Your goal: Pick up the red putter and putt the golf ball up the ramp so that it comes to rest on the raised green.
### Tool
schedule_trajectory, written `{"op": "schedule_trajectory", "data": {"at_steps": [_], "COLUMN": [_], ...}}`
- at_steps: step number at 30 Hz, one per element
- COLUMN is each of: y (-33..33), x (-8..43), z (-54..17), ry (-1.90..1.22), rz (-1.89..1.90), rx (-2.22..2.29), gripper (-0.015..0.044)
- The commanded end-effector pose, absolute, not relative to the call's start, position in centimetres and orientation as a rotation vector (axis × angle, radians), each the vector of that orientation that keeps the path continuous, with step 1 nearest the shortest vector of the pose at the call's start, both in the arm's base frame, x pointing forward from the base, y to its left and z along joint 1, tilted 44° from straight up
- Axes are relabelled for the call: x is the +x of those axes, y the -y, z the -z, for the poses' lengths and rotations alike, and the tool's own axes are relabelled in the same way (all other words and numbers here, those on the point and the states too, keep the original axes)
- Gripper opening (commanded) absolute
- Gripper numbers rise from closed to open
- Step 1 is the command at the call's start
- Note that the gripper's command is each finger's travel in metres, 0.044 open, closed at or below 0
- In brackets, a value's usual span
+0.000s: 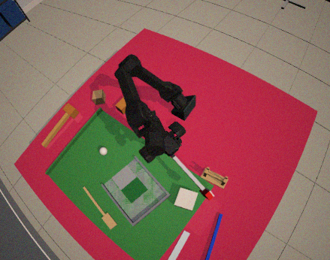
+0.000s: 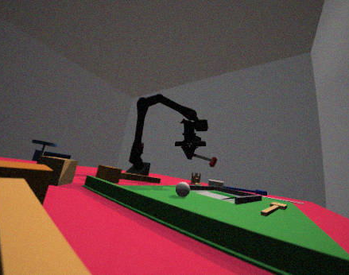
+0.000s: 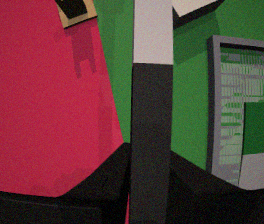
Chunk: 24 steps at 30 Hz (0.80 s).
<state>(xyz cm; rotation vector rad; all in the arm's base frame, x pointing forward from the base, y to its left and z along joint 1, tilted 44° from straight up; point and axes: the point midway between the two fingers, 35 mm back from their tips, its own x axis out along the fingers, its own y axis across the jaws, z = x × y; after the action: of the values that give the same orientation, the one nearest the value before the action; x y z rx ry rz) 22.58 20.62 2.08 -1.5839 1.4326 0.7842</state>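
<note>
Now, the big crimson square mat (image 1: 255, 124) spreads over the tiled floor, and on it lies the flat green putting board (image 1: 82, 165), with the grey-framed ramp and its dark green raised square (image 1: 134, 189) sitting toward one end. Over the board's edge reaches the black six-joint arm (image 1: 136, 99), elbow high in the exterior view, wrist pointing down.

And the black parallel-jaw gripper (image 2: 191, 152) is up in the air, clamped nearly closed on the dark grip end of the red-headed putter with the white shaft (image 1: 192, 178) — the club hangs clear of the mat, slanting down and away from the fingers to its small red head (image 2: 213, 161). From the wrist camera the shaft (image 3: 152, 23) runs straight up the middle, dark below, white above, between the two black fingers.

The small white golf ball (image 1: 103, 150) rests on the green board, well apart from the putter head and off to one side of the ramp. A white square tile (image 1: 186, 198) lies at the board's corner, a slatted wooden piece (image 1: 214, 177) just beyond it on the mat — its exact shape is hard to make out.
</note>
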Motion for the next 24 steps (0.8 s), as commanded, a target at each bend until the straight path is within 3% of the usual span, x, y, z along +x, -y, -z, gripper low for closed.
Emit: {"op": "schedule_trajectory", "data": {"at_steps": [1, 24], "y": [-19.1, -9.5], "x": [23.3, 24.9], "z": [-4.0, -13.8], "ry": [-1.439, -1.404], "rz": [-0.685, -0.168], "rx": [-1.516, -1.134], "gripper": [0.0000, 0.0000]}}
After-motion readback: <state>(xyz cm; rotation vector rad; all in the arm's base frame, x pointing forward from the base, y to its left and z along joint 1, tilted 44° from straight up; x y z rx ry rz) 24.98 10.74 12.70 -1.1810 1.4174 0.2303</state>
